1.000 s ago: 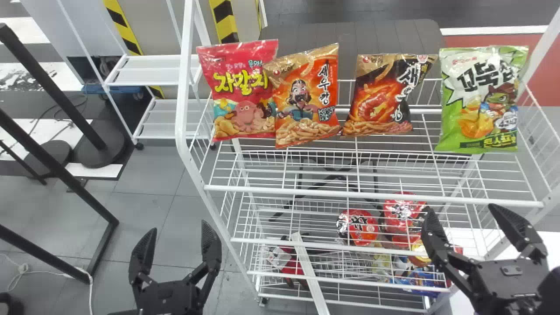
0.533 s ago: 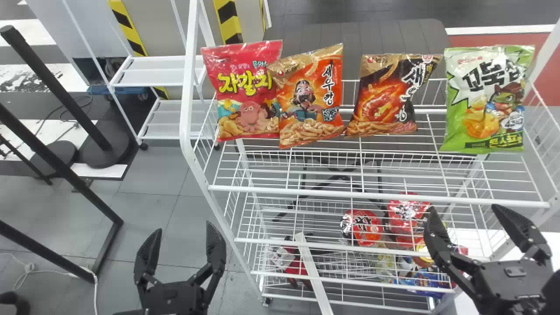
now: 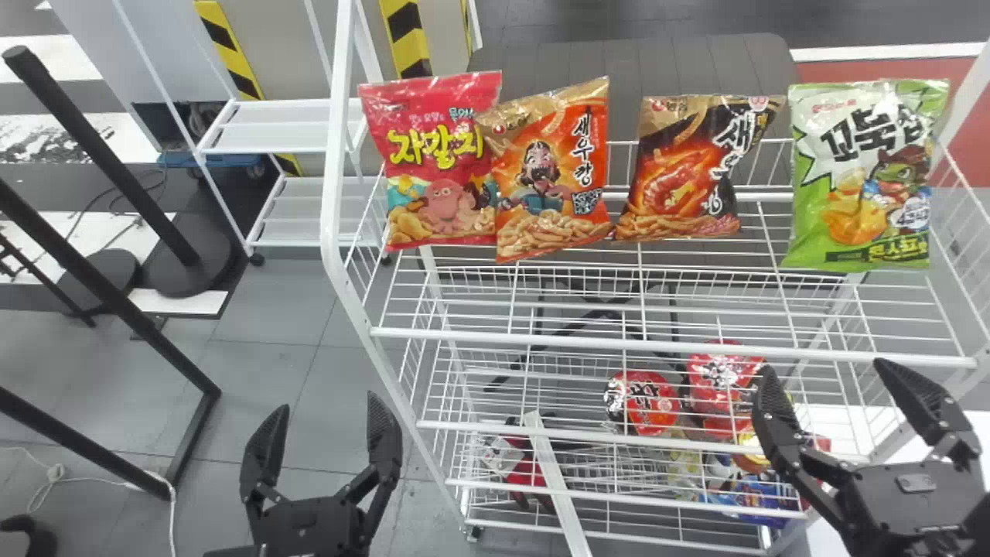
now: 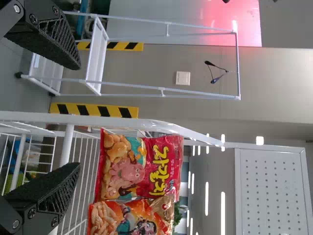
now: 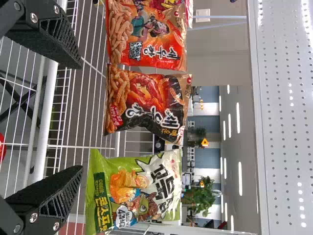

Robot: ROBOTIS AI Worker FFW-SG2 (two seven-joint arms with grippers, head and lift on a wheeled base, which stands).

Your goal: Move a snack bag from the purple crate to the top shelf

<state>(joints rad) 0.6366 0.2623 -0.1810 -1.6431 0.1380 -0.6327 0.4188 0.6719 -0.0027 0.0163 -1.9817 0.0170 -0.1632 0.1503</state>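
Both grippers stand open and apart from the bags: the left gripper (image 3: 322, 441) left of the white wire rack, the right gripper (image 3: 839, 418) before its right part. On the top shelf (image 3: 673, 342) stand a red bag (image 3: 441, 162), an orange bag (image 3: 551, 170) touching it, a black bag (image 3: 682, 174) and a green bag (image 3: 862, 178). In the left wrist view, the left gripper (image 4: 78, 117) is near the red bag (image 4: 142, 166); in the right wrist view, the right gripper (image 5: 80, 117) has the black bag (image 5: 146, 103) beyond it. No purple crate can be made out.
Lower wire shelves hold red round packs (image 3: 643, 402), a blue pack (image 3: 746, 495) and a long white strip (image 3: 555, 480). A black pole frame (image 3: 100, 286) stands at the left, and a white shelf unit (image 3: 278, 124) behind it.
The rack, its bags and the surroundings have shifted slightly right in the head view, and both grippers have shifted right with them. Both have stayed open.
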